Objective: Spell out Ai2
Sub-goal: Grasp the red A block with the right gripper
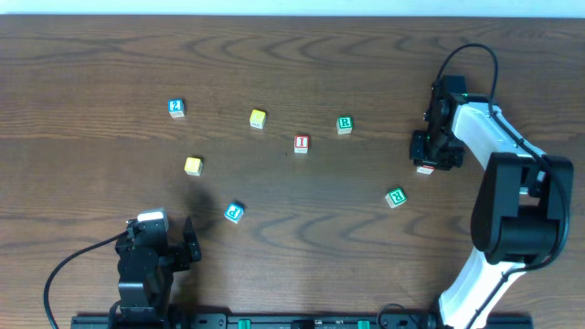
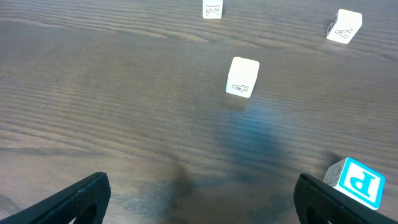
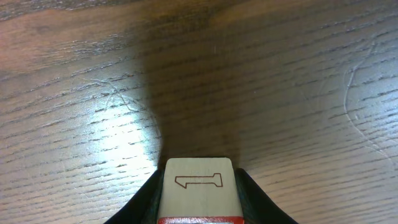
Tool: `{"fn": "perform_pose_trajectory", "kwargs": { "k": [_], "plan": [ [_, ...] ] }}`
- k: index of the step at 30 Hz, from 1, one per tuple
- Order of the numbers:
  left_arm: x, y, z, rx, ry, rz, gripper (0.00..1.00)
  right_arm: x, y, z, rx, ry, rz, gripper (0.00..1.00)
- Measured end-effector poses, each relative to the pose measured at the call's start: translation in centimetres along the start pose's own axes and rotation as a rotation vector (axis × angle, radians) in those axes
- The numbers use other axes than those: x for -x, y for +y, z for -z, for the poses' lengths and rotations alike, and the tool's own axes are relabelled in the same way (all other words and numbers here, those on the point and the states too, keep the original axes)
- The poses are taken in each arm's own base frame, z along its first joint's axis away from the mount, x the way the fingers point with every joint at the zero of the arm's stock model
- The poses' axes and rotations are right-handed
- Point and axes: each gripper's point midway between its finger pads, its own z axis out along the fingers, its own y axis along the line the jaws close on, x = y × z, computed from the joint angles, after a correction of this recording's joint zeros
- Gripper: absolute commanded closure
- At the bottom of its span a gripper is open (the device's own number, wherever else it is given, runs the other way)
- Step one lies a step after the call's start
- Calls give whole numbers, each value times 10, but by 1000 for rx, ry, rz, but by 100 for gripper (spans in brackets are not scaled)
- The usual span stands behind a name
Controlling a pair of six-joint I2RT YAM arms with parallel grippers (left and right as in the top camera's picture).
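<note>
1. Held 1 block (image 3: 199, 180) in right pincer (image 3: 199, 204), narrowed on its sides, low over tabletop's (image 1: 302, 55) right side.
2. Found 2 block (image 1: 176, 108) far across to the left, nearer left pincer (image 2: 205, 198).
3. Had that pincer spread wide, empty, beside P block (image 2: 356, 182).

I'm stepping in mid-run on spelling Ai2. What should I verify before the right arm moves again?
1. Right gripper grips the pale wooden block with a red edge: ok, seated between both fingers.
2. Held face reads as i: cannot tell, the engraving looks like 1.
3. Blue cube marked 2 lies free on the wooden table: ok.
4. Pale cube face engraved A is in the left wrist view: ok.
5. Left gripper open and empty: ok.
6. Word row begun: not ok, cubes lie scattered.
</note>
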Motion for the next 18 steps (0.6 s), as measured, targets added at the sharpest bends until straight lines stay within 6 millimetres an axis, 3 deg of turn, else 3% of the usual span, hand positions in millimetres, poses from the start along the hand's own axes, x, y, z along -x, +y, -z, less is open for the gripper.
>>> {"fn": "perform_pose_trajectory", "kwargs": {
  "k": [6,10,12,14,16,18],
  "plan": [
    [0,0,0,0,0,0,5,-7,4,10,-11,44,-17,99],
    [0,0,0,0,0,0,5,17,41,53,6,-26,22,99],
    [0,0,0,0,0,0,5,34,87,91,44,-128,66,98],
    [0,0,0,0,0,0,5,36,138,119,96,-212,120,98],
    [0,0,0,0,0,0,5,24,195,139,161,-280,178,98],
    [0,0,0,0,0,0,5,5,239,148,218,-311,216,98]
  ]
}}
